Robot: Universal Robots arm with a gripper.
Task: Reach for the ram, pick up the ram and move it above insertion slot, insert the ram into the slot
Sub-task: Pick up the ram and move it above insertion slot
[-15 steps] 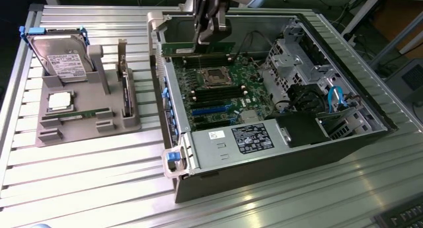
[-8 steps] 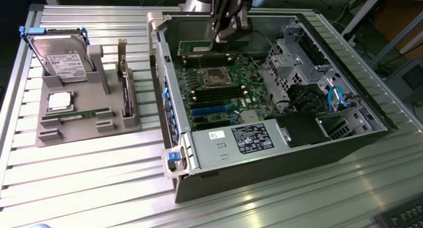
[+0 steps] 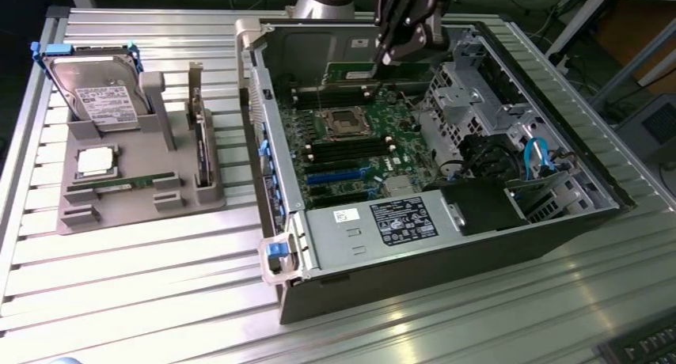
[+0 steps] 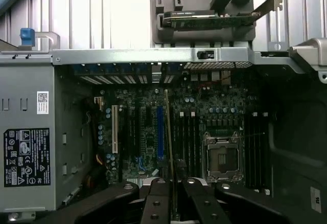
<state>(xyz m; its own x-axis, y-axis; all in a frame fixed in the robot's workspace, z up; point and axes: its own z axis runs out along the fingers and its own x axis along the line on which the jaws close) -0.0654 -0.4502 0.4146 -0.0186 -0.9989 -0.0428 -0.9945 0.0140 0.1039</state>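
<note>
No wording legible, black rating label [image 4: 26,156] and white barcode sticker [image 4: 42,102] seen on the power supply [image 4: 28,193], white label [image 3: 110,106] on the hard drive [image 3: 87,75], print unreadable.

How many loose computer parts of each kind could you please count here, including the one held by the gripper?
Hard drive: 1
Processor chip: 1
Expansion card: 1
Memory sticks: 2, the held stick in the gripper and the spare stick in the grey holder
Total: 5
</note>
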